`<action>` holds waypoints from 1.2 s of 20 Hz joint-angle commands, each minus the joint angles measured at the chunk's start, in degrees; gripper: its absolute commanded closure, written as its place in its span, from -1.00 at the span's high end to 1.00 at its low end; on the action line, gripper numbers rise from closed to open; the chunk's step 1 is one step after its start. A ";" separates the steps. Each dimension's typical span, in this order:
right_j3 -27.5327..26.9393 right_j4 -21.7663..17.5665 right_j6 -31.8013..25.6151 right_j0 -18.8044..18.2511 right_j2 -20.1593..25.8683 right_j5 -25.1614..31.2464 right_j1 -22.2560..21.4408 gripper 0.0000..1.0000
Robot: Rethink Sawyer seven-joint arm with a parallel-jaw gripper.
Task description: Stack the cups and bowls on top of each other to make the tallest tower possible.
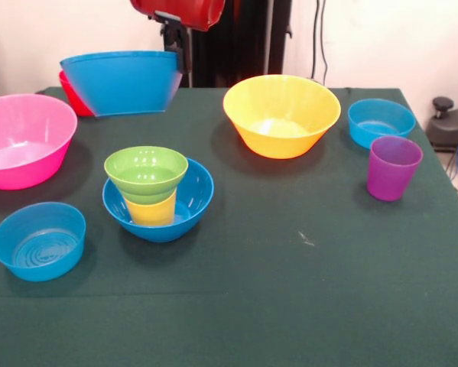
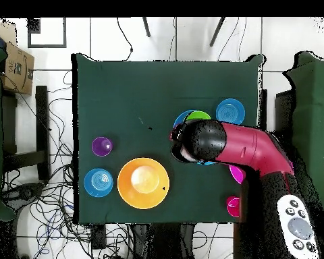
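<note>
Front view, claw [image 1: 179, 38] gripping raised blue bowl [image 1: 121, 82]

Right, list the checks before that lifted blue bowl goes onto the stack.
1. Carried blue bowl hanging from the gripper, off the table: ok.
2. Carried bowl level: ok, about level.
3. Carried bowl over the stack: ok, roughly.
4. Green bowl on top, upright and empty: ok.
5. Yellow cup standing inside the base blue bowl: ok.
6. Jaws' hold on the rim secure: cannot tell.
</note>
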 commanded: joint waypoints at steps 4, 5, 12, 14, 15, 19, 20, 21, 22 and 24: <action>-1.62 3.16 -3.13 0.70 5.06 9.36 3.27 -1.00; -1.62 3.23 -3.43 0.60 5.10 9.93 3.32 -1.00; -1.98 3.51 -4.67 0.06 5.40 12.77 4.39 -1.00; -2.41 3.36 -4.69 0.08 5.47 13.22 4.83 -1.00; -2.90 3.29 -4.79 -0.01 5.53 13.74 5.30 -1.00; -5.20 2.80 -4.28 0.16 5.13 18.00 6.46 -1.00; -5.81 2.53 -4.39 0.21 5.11 18.53 6.66 -1.00; -6.31 2.61 -4.13 0.17 5.01 19.63 7.09 -1.00; -6.63 2.46 -4.23 0.15 5.01 20.05 7.44 -1.00; -7.06 2.56 -4.20 0.08 5.06 21.63 8.13 -1.00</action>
